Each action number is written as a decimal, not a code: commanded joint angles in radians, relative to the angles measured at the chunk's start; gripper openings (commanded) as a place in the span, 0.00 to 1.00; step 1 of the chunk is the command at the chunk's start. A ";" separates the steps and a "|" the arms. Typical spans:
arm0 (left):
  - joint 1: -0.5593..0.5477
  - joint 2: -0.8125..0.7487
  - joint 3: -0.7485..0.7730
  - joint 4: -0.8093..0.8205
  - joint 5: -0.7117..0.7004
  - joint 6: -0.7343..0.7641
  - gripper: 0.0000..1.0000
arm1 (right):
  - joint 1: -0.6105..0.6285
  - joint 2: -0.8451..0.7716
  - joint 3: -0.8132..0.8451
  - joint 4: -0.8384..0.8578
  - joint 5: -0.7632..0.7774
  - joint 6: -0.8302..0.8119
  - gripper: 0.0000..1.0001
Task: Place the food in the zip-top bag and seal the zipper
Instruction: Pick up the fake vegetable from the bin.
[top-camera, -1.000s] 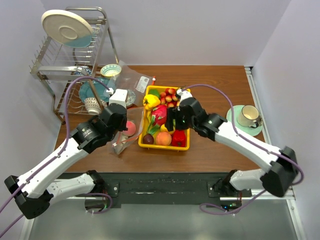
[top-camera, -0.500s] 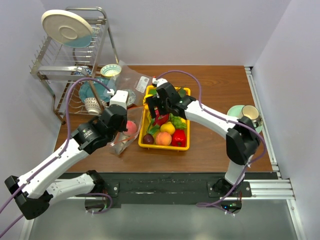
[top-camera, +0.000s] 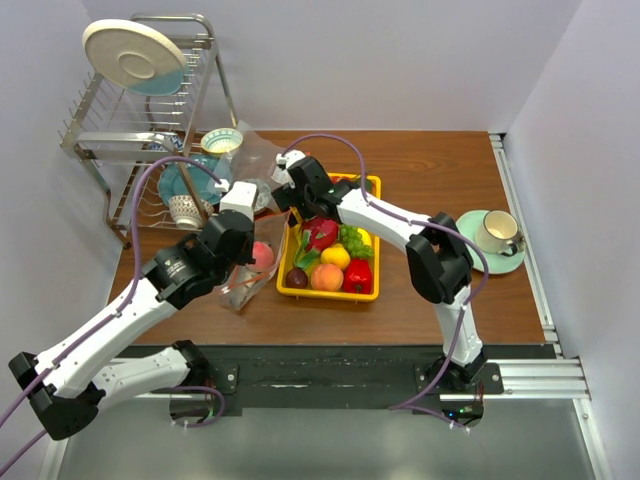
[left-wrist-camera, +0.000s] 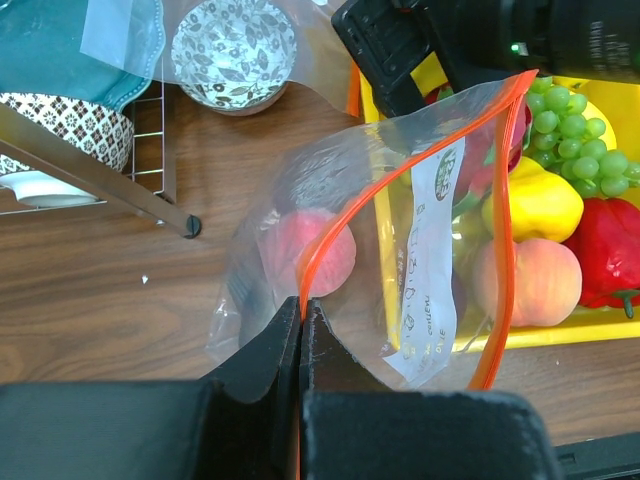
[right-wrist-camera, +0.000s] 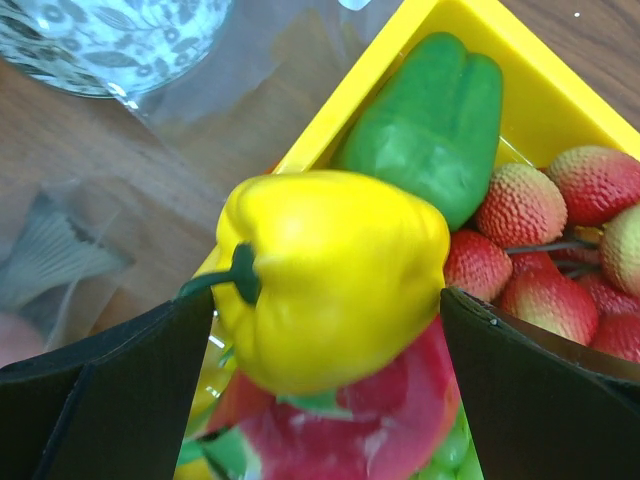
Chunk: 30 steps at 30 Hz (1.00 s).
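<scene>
The right gripper (right-wrist-camera: 325, 330) is open around a yellow pepper (right-wrist-camera: 330, 275). Its two black fingers straddle the fruit's widest part, with the green stem pointing off to one side. The pepper lies in the far-left corner of the yellow tray (right-wrist-camera: 545, 105), above a dragon fruit (right-wrist-camera: 385, 405) and just beside a green pepper (right-wrist-camera: 430, 125) lying in the tray.

The pepper's skin is glossy and looks like hard moulded plastic. It is probably light and hollow, and slick enough to twist out of a shallow pinch. A grip across the broad middle should be sound, whereas one nearer the tapered end would likely slide off.

The left gripper (left-wrist-camera: 302, 312) is clamped fully closed on the near end of the zipper (left-wrist-camera: 508, 260). It holds the zip-top bag (left-wrist-camera: 385, 170) up just left of the tray, with the mouth sagging open in a loop towards the tray. A peach (left-wrist-camera: 312, 255) already sits inside.

The film is thin, crinkled and limp, so it will likely fold under any push. The orange strip is the only stiff part, and so the best place to hold the bag.
</scene>
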 joint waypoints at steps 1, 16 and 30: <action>0.006 -0.020 -0.004 0.030 -0.005 0.014 0.00 | 0.000 0.032 0.068 -0.008 0.044 -0.046 0.96; 0.006 -0.022 -0.013 0.041 0.021 0.012 0.00 | -0.002 -0.312 -0.197 0.086 -0.020 0.026 0.66; 0.006 -0.046 -0.026 0.064 0.047 0.012 0.00 | 0.001 -0.878 -0.613 0.283 -0.544 0.224 0.65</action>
